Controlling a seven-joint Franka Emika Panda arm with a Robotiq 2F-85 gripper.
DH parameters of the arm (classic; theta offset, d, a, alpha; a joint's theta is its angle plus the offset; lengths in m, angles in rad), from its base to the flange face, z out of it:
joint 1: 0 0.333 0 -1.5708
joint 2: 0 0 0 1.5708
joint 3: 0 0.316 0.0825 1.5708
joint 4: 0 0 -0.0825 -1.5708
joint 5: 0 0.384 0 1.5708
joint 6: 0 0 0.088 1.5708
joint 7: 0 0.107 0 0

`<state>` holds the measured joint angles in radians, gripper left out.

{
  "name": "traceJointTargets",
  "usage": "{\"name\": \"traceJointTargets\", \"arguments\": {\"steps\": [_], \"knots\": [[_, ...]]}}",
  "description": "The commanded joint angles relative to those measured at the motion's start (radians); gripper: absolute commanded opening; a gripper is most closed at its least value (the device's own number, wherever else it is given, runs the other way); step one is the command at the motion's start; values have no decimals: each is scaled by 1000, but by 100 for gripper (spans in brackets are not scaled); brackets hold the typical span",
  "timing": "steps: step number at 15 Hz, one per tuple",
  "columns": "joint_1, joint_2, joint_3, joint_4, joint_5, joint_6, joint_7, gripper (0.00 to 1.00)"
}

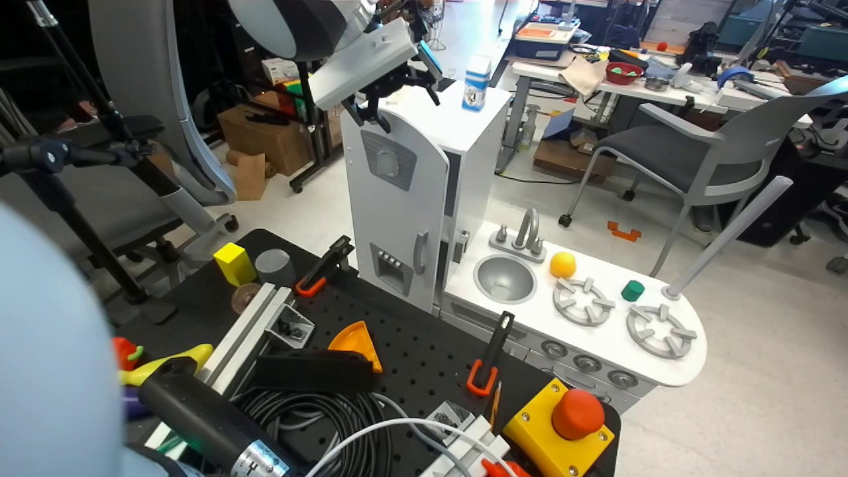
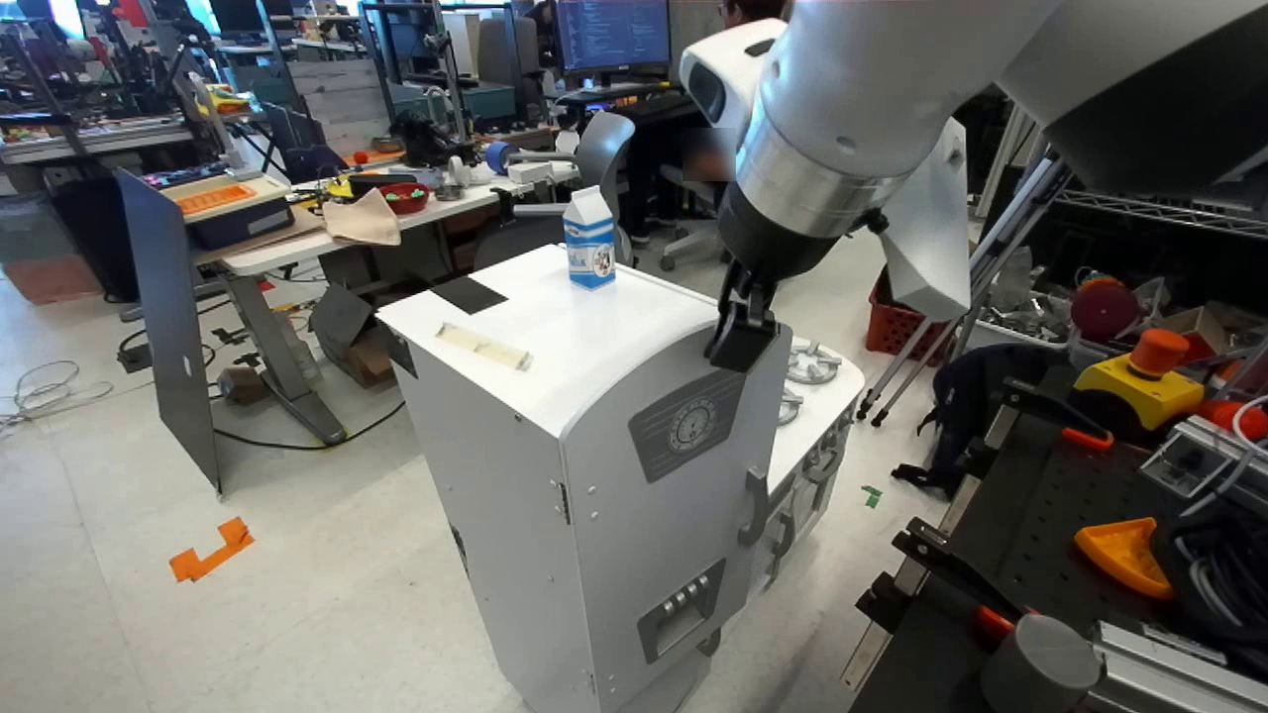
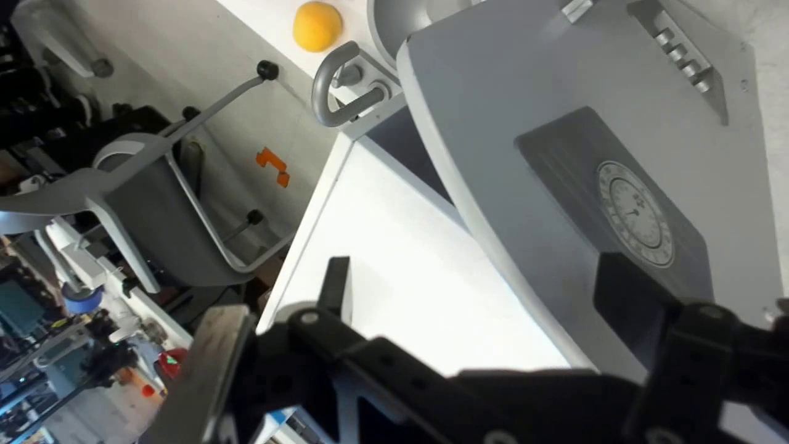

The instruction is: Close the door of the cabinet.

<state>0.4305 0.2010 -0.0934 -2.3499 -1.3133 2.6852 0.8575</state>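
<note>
The cabinet (image 1: pixel 474 175) is a white box beside a toy sink counter; its side also shows in an exterior view (image 2: pixel 525 535) and its top in the wrist view (image 3: pixel 400 246). Its door (image 1: pixel 391 222), a flat pale panel with a dial patch and grey handle (image 1: pixel 419 253), stands ajar with a dark gap along the handle side. The door also shows in an exterior view (image 2: pixel 634 535) and in the wrist view (image 3: pixel 511 80). My gripper (image 1: pixel 403 109) is open at the door's curved top edge. In the wrist view (image 3: pixel 481 293) one finger is outside the door, the other over the cabinet top. Contact cannot be told.
A milk carton (image 1: pixel 476 83) stands on the cabinet top. The sink counter has a faucet (image 1: pixel 528 228), an orange ball-like fruit (image 1: pixel 563 265) and a green cylinder (image 1: pixel 633 290). A black perforated table (image 1: pixel 417 384) with clamps and cables faces the door. A grey chair (image 1: pixel 682 146) stands behind.
</note>
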Motion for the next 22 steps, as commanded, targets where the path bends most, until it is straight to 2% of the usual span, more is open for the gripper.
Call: {"name": "traceJointTargets", "arguments": {"steps": [1, 10, 12, 14, 15, 16, 17, 21, 22], "knots": [[8, -20, -19, -10, -144, 0, 174, 100], [3, -33, -13, -5, -379, -19, 537, 100], [5, -53, -8, -25, -399, -28, 583, 100], [9, -94, -1, -90, -293, -50, 526, 100], [-93, -123, 114, -138, -192, -85, 446, 100], [-8, -147, 35, -183, -90, -85, 391, 100], [-114, -186, 144, -251, -12, -88, 337, 100], [-143, -310, 221, -385, 312, -37, 179, 100], [-112, -209, 179, -309, 193, -54, 258, 100]]}}
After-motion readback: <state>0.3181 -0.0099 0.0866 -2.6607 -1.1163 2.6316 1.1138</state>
